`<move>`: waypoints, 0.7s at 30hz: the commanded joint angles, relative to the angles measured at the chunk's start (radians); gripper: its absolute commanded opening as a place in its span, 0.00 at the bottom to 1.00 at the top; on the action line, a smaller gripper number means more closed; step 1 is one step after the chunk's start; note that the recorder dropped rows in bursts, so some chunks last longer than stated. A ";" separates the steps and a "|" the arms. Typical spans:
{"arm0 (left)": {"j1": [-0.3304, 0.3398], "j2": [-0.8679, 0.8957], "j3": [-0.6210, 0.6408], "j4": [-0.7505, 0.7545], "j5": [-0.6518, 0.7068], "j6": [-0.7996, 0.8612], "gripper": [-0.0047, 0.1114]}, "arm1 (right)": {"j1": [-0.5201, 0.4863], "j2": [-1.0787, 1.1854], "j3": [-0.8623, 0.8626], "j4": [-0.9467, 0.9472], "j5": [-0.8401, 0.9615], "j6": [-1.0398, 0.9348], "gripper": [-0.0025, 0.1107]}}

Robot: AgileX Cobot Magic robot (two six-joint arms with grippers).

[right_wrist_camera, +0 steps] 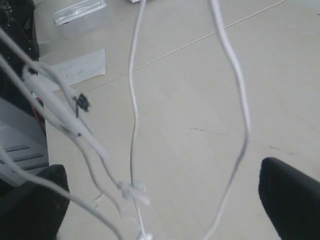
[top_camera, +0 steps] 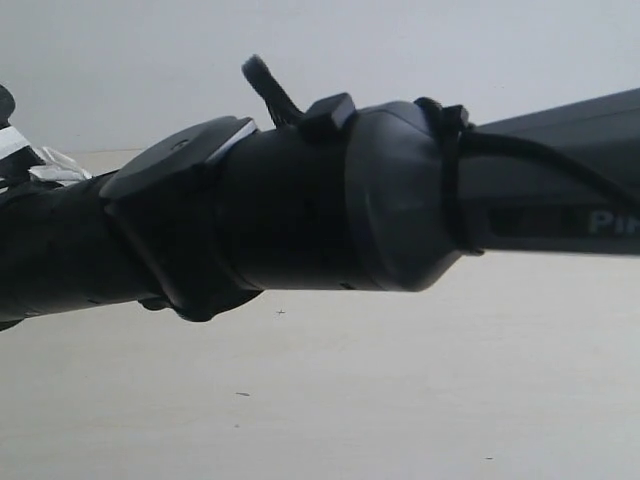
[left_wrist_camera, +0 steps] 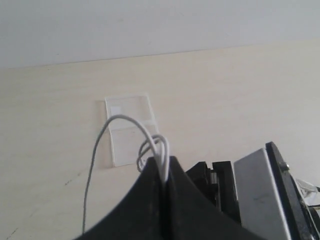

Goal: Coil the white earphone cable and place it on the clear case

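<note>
A big black robot arm (top_camera: pixel 300 220) fills most of the outside view, above the pale table (left_wrist_camera: pixel 240 90). The left gripper (left_wrist_camera: pixel 164 172) is squeezed tight on loops of the white earphone cable (left_wrist_camera: pixel 163 157), and the clear case (left_wrist_camera: pixel 131 127) lies flat on the table just past those loops. The right gripper (right_wrist_camera: pixel 160 200) is spread wide and holds nothing, with thin strands of the cable hanging between its two fingers.
</note>
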State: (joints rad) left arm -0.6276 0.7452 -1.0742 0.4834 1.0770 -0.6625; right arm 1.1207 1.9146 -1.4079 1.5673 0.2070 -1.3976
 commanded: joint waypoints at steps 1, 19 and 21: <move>0.002 0.000 0.003 -0.004 -0.018 0.005 0.04 | 0.002 0.000 -0.007 0.003 -0.022 -0.016 0.89; 0.002 0.000 0.003 -0.043 -0.065 0.021 0.04 | 0.002 0.000 -0.007 0.003 -0.056 -0.040 0.87; 0.002 0.000 0.003 -0.033 -0.047 0.031 0.04 | 0.002 0.000 -0.007 0.003 -0.056 -0.040 0.87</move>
State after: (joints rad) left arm -0.6276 0.7452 -1.0742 0.4419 1.0250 -0.6459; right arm 1.1207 1.9146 -1.4079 1.5717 0.1543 -1.4268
